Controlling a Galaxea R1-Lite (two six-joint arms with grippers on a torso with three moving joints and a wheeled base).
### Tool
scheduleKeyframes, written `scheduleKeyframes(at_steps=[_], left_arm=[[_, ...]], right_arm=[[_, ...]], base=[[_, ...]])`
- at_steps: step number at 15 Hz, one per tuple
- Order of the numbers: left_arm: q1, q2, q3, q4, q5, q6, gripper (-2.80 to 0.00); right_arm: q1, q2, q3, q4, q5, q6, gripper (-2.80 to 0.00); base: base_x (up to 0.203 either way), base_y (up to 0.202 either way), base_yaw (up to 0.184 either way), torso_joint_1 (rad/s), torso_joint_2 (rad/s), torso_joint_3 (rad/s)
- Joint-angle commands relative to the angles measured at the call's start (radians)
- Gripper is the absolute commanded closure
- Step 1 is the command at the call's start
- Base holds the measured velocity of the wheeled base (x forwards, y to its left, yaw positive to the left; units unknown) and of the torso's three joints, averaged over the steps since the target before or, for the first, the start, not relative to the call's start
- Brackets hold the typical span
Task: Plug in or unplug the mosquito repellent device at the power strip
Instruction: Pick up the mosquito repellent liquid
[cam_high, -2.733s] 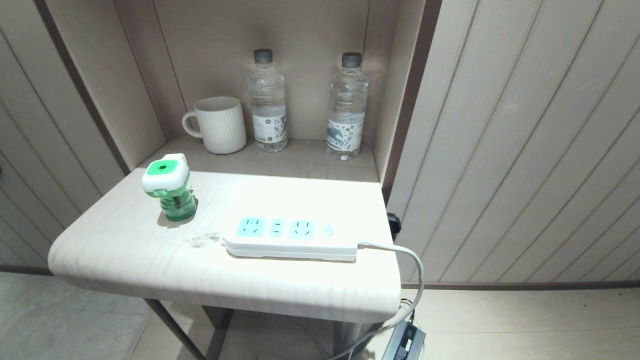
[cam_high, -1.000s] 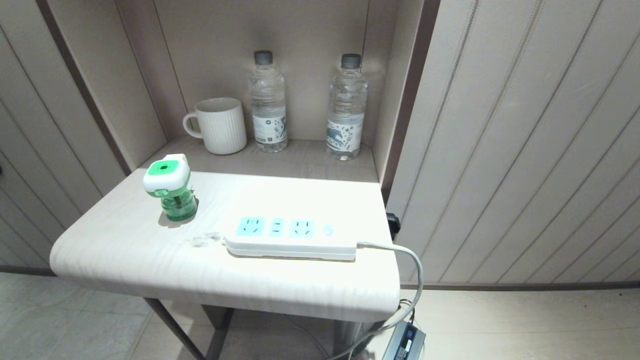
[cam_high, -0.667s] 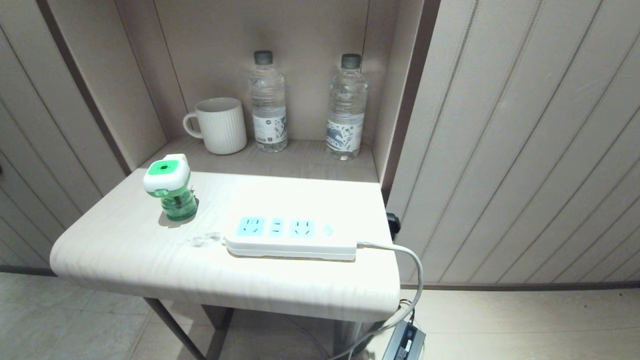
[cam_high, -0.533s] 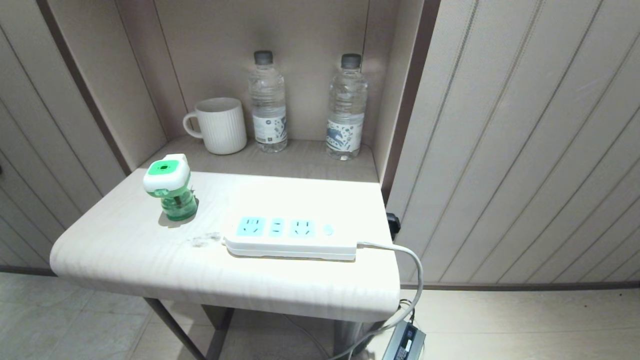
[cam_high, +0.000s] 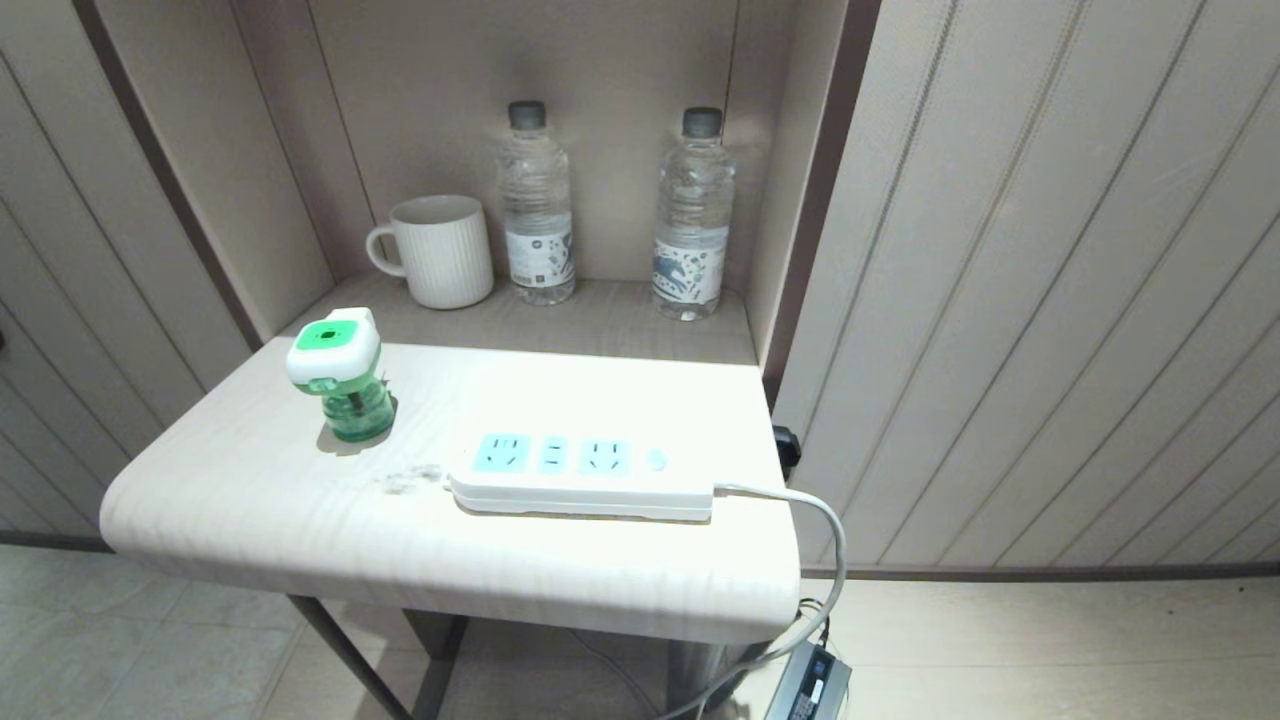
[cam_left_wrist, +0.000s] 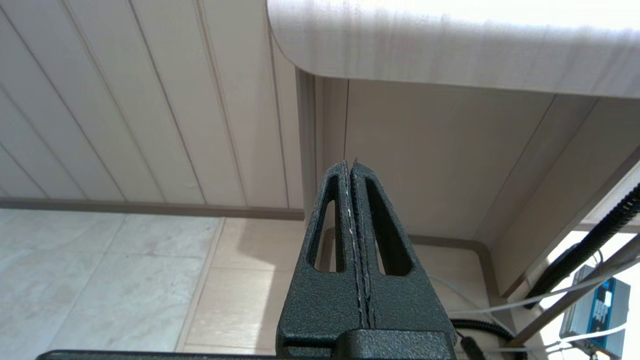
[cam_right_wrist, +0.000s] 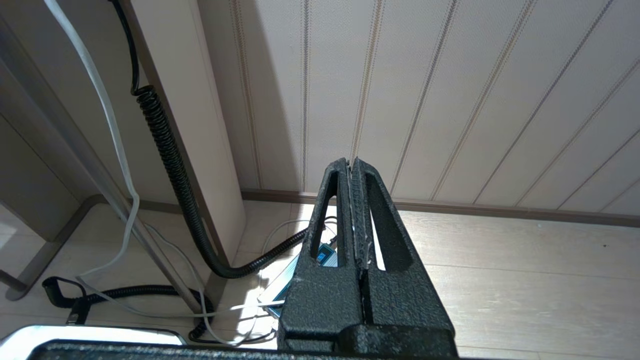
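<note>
The mosquito repellent device (cam_high: 338, 378), a green bottle under a white-and-green head, stands upright on the pale table (cam_high: 250, 500), apart from and left of the power strip (cam_high: 580, 472). All the strip's light blue sockets are bare. Its white cable (cam_high: 830, 560) drops off the table's right edge. Neither arm shows in the head view. My left gripper (cam_left_wrist: 349, 164) hangs shut and holding nothing below the table's front edge (cam_left_wrist: 450, 55). My right gripper (cam_right_wrist: 350, 162) is shut too, low beside the table, facing the panelled wall.
A white ribbed mug (cam_high: 440, 250) and two clear water bottles (cam_high: 537, 205) (cam_high: 692, 215) stand in the niche behind the table. On the floor at the table's right lie a power adapter (cam_high: 810, 685), a coiled black cord (cam_right_wrist: 170, 150) and white cables.
The whole head view shifted very slightly early on. Nothing on the table has moved, and no arm has come into view.
</note>
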Motion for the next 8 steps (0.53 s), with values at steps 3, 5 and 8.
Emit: scheduleKeyframes(at_steps=[3,5,8], left_arm=[[0.0,0.0,0.0,-0.001,0.001,-0.001,0.0],[0.0,0.0,0.0,0.003,0.001,0.004,0.0],[0.0,0.012,-0.083,0.019,0.027,0.049,0.0]], right_arm=[[-0.001,0.002,0.0,-0.001,0.0,-0.005,0.0],[-0.001,0.0,0.0,-0.002,0.001,-0.011,0.0],[-0.001,0.001,0.0,-0.003,0.001,-0.013,0.0]], base=[[0.0,0.0,0.0,0.0,0.0,0.0],[0.0,0.0,0.0,0.0,0.0,0.0],[0.0,0.0,0.0,0.0,0.0,0.0]])
